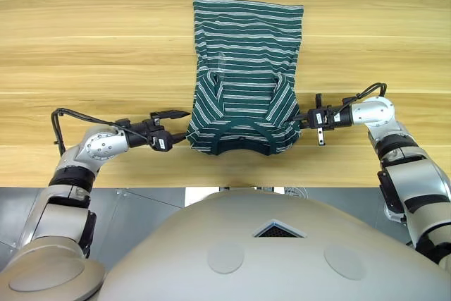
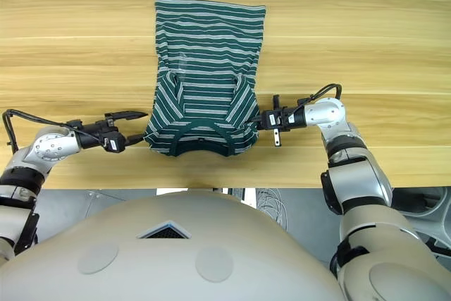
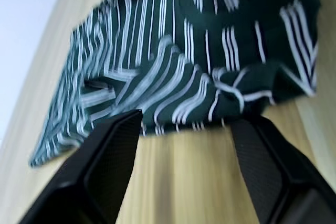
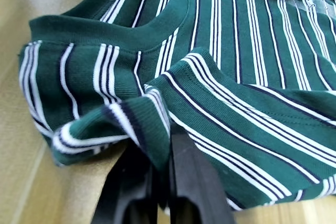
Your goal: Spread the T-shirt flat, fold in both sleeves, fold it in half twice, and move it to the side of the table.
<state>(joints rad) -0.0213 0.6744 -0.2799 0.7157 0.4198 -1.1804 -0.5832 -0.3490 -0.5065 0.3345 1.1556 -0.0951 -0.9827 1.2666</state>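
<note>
Green striped T-shirt [image 1: 246,54] lies on the wooden table [image 1: 84,33]; right gripper [image 1: 299,122] is clamped on its near right corner, left gripper [image 1: 182,126] spread apart just beside the near left corner

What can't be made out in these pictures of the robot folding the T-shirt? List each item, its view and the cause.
- Right gripper fingertips: right wrist view, buried in a fold of the T-shirt.
- T-shirt's stripes by the left gripper: left wrist view, blurred.
- Table's far edge: eye views, cut off at the top.
- T-shirt's underside: every view, covered by its upper layers.
</note>
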